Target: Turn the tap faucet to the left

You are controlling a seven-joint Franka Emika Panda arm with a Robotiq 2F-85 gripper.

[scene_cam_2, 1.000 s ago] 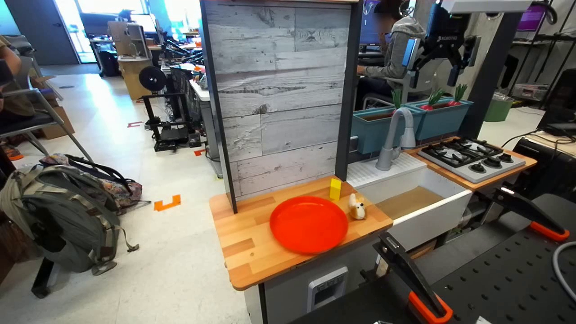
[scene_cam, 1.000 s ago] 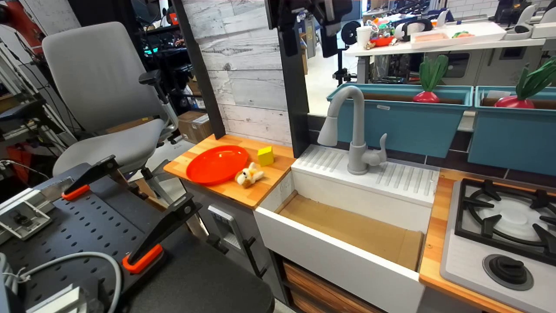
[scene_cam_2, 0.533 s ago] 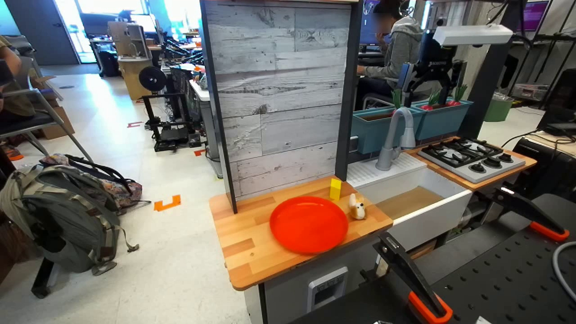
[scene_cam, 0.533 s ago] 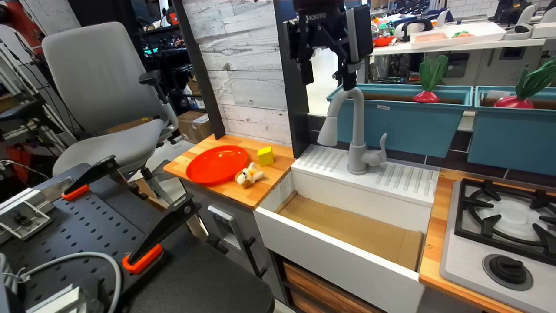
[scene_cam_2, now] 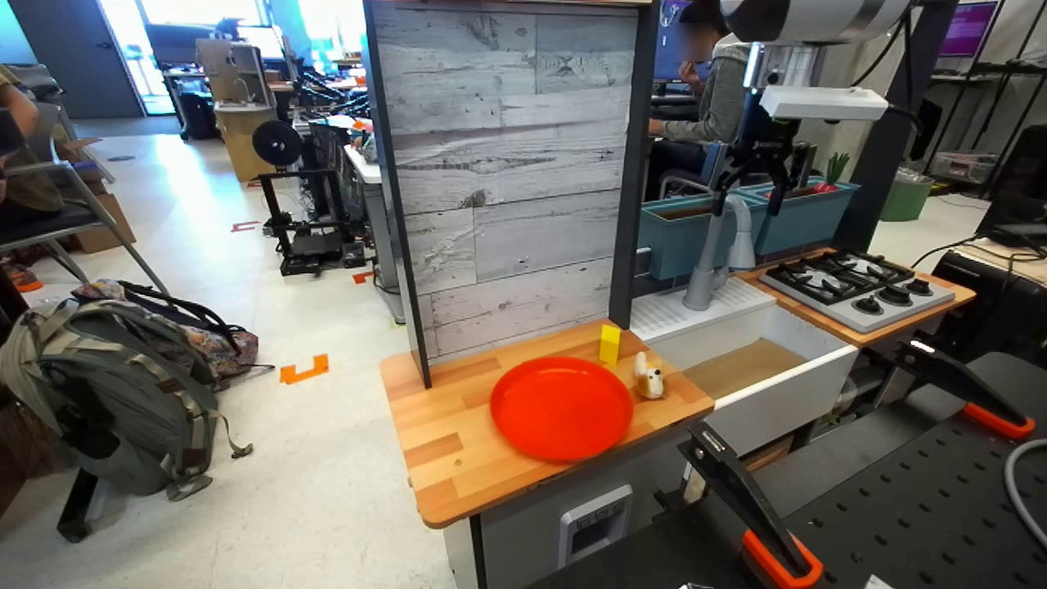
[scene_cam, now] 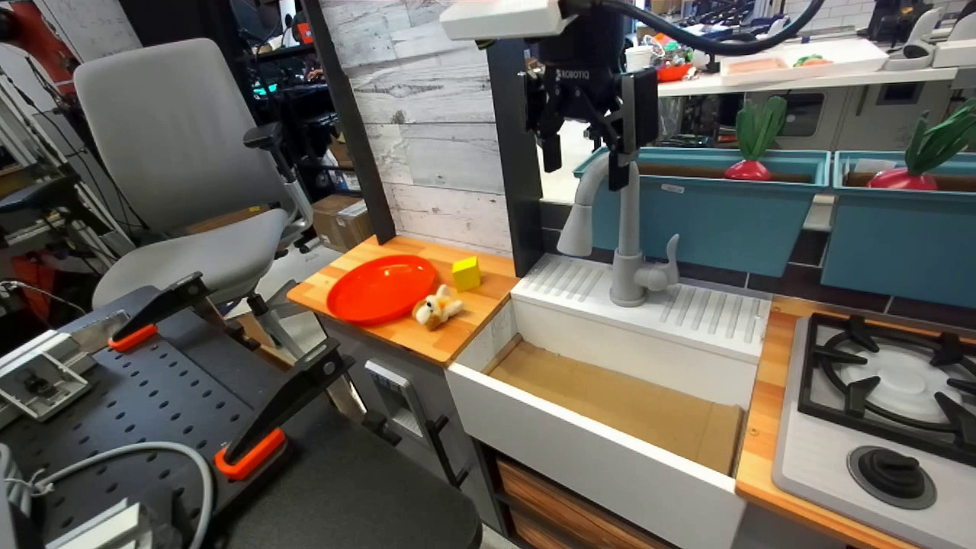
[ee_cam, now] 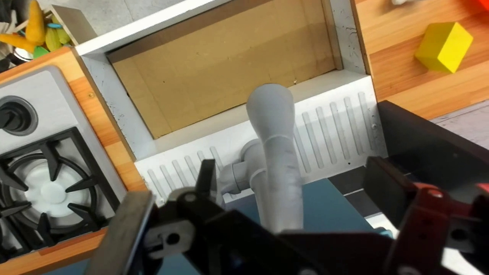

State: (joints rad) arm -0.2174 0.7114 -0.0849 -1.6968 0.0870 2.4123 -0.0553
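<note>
The tap faucet point(scene_cam: 628, 225) is a tall grey gooseneck behind the sink, with a side lever point(scene_cam: 672, 263). It also shows in an exterior view point(scene_cam_2: 703, 266) and in the wrist view point(ee_cam: 273, 118). My gripper point(scene_cam: 585, 165) is open, pointing down at the top of the arched spout. One fingertip overlaps the neck in both exterior views, where the gripper also shows point(scene_cam_2: 748, 203). In the wrist view my open fingers point(ee_cam: 296, 177) lie on either side of the arch, the one at left near the lever. I cannot tell whether they touch it. The top of the arch is partly hidden.
A white sink point(scene_cam: 595, 435) lies below the tap. Teal planters point(scene_cam: 701, 221) stand close behind it. A dark post point(scene_cam: 520, 168) rises beside it. A stove point(scene_cam: 831, 442) is on one side; a red plate point(scene_cam: 381, 290), yellow block point(scene_cam: 467, 274) and small toy point(scene_cam: 436, 308) are on the other.
My gripper has come down from above to the height of the spout's top, shifting right in an exterior view and left in an exterior view. It stays open. The tap has not moved.
</note>
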